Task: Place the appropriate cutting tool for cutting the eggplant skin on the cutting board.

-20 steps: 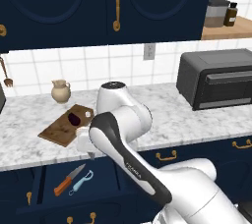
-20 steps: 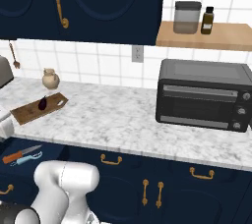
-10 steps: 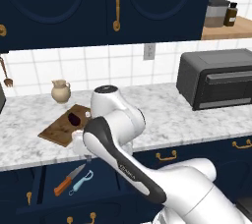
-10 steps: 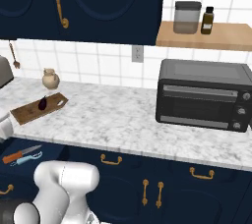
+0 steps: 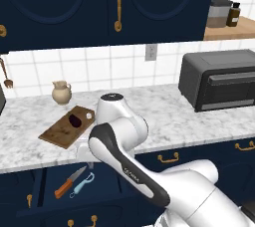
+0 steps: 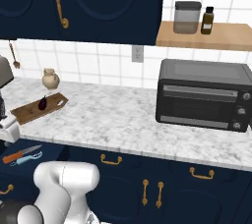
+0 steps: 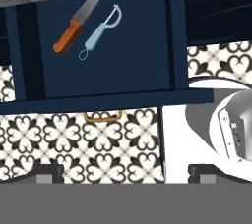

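Observation:
The light-blue-handled peeler (image 7: pixel 101 32) lies in an open drawer (image 7: pixel 147 46), just right of the orange-handled knife (image 7: pixel 78 22). My gripper (image 7: pixel 127 175) is open and empty, its dark fingertips (image 7: pixel 47 174) wide apart, hovering out in front of the drawer well short of the peeler. From the base, the peeler (image 5: pixel 82 184) and knife (image 5: pixel 69 181) lie in the drawer below the counter edge. The wooden cutting board (image 5: pixel 60 132) lies on the counter above, with the dark eggplant (image 5: pixel 75 119) near its middle. The right base view shows the board (image 6: pixel 30 111), eggplant (image 6: pixel 43 103) and peeler (image 6: pixel 31 157).
A small beige jug (image 5: pixel 61 92) stands behind the board. A black toaster oven (image 5: pixel 219 79) sits on the marble counter (image 5: pixel 164 116) to the right. The drawer's front rail with a brass handle (image 7: pixel 103 116) lies between my gripper and the tools. Patterned floor tiles (image 7: pixel 74 144) are below.
The arm has swung slightly left and the hand has dropped a little lower in front of the open drawer. The tools, board and eggplant have not moved.

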Robot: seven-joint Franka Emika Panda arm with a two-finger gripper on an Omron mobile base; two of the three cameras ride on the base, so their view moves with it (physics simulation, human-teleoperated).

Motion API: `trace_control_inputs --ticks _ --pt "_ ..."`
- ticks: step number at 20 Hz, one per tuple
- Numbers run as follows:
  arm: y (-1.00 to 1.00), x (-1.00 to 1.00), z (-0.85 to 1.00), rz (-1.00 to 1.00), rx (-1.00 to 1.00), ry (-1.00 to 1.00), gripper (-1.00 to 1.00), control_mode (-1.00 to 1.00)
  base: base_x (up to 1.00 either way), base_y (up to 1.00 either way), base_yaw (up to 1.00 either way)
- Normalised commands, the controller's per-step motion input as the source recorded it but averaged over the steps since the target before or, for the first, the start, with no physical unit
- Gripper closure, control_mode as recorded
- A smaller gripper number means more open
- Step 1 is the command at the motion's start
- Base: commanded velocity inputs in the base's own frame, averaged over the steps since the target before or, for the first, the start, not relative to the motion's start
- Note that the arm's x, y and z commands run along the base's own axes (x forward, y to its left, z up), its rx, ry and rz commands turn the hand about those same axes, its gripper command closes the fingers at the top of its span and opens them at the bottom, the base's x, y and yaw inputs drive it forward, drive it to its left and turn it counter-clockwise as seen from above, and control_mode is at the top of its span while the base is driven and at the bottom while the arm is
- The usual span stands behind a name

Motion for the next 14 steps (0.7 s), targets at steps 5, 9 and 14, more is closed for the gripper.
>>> trace_control_inputs --ticks 5,9,14 --pt "0.03 0.06 -0.08 0.15 0.00 0.01 -1.00 -1.00 0.00 0.00 0.00" --pt "0.06 0.02 -0.05 0.13 0.00 0.00 -1.00 -1.00 0.00 0.00 0.00" --pt "0.29 0.07 -0.03 0.00 0.00 0.00 -1.00 -1.00 0.00 0.00 0.00"
